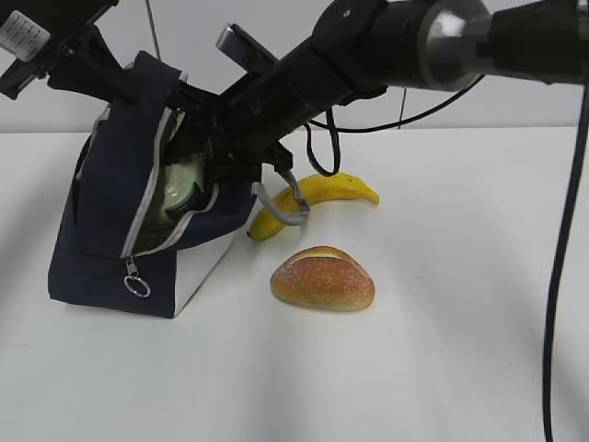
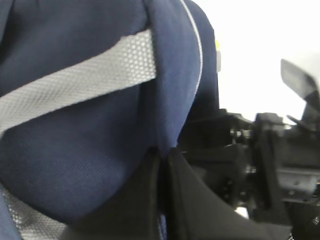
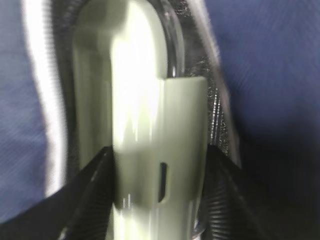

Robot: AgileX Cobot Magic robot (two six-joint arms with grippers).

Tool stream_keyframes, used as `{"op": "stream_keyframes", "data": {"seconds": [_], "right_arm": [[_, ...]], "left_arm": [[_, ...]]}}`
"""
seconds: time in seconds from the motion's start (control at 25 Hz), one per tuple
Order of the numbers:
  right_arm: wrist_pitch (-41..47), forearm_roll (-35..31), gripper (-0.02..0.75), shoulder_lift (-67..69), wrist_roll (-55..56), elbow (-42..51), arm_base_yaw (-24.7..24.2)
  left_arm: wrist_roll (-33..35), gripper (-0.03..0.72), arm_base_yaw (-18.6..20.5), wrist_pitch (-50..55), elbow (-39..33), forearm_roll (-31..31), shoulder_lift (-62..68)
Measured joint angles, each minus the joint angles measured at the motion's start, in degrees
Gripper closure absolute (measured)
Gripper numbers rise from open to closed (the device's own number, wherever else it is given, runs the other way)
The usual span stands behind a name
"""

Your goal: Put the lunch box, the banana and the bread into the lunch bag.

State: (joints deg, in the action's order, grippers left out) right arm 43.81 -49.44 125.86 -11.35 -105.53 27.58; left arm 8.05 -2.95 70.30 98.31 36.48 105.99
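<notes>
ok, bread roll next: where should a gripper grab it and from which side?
Judging by its pose, take the bread roll from above, across its short width at the middle. It lies flat on the table, long axis left-right, domed top up, with bare table in front and behind. The banana lies apart behind it. The right gripper is occupied, shut on the lunch box inside the lunch bag.

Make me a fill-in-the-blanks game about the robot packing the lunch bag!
1. The right gripper holds the lunch box by its ____ lid, inside the lunch bag.
2. The left gripper pinches the bag's ____ fabric.
3. Lying on the table, nearest the camera, is the ____.
4. The banana lies ____ the bread.

Missing words: green; navy blue; bread; behind
</notes>
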Motion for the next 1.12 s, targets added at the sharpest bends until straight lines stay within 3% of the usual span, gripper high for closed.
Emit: {"op": "stream_keyframes", "data": {"seconds": [0.84,1.12], "right_arm": [[-7.1,-2.4,0.351,6.7,-1.2,-4.1,4.7],[-10.2,-4.1,0.287,8.2,-3.6,-4.7,5.4]], "left_arm": [[0.0,0.687,0.1,0.1,0.0,-1.7,0.0],[0.0,0.687,0.1,0.1,0.0,-2.1,0.0]]}}
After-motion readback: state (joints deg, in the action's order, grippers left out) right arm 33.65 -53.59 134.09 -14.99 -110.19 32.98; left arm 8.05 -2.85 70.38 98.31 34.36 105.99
